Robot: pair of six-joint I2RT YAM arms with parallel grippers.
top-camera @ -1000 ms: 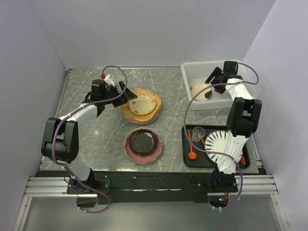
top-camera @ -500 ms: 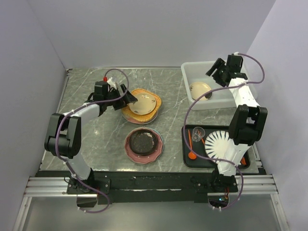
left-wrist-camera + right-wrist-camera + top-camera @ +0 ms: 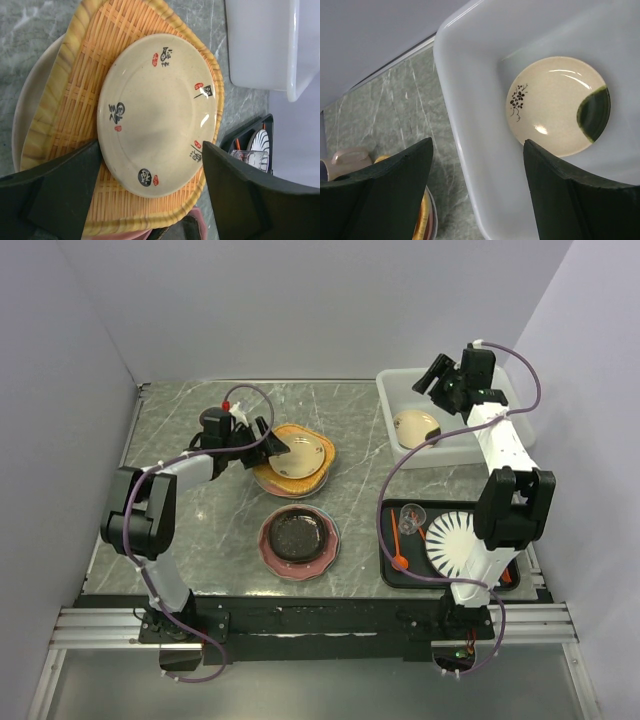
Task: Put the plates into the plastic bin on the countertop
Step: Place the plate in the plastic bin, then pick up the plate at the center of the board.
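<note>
A small cream plate (image 3: 157, 112) lies on an orange woven-look plate (image 3: 75, 100) atop a pink one, mid-countertop (image 3: 293, 458). My left gripper (image 3: 150, 170) is open, its fingers (image 3: 60, 190) flanking the cream plate's near rim, close to touching; the plate still rests on the stack. A black speckled plate (image 3: 297, 536) sits on a pink plate nearer the arms. The plastic bin (image 3: 398, 400) at the back right holds a cream plate with a green patch (image 3: 555, 105). My right gripper (image 3: 438, 380) hangs open and empty above the bin's left wall (image 3: 470, 125).
A black tray (image 3: 390, 570) at the front right carries a white plate with black stripes (image 3: 455, 538), a clear glass (image 3: 411, 513) and an orange spoon (image 3: 399, 558). Grey walls close in the countertop (image 3: 190, 520) at the back and sides.
My right gripper has risen out of the bin, leaving the green-patched plate inside. My left gripper has edged in on the stack and its jaws have narrowed slightly around the cream plate.
</note>
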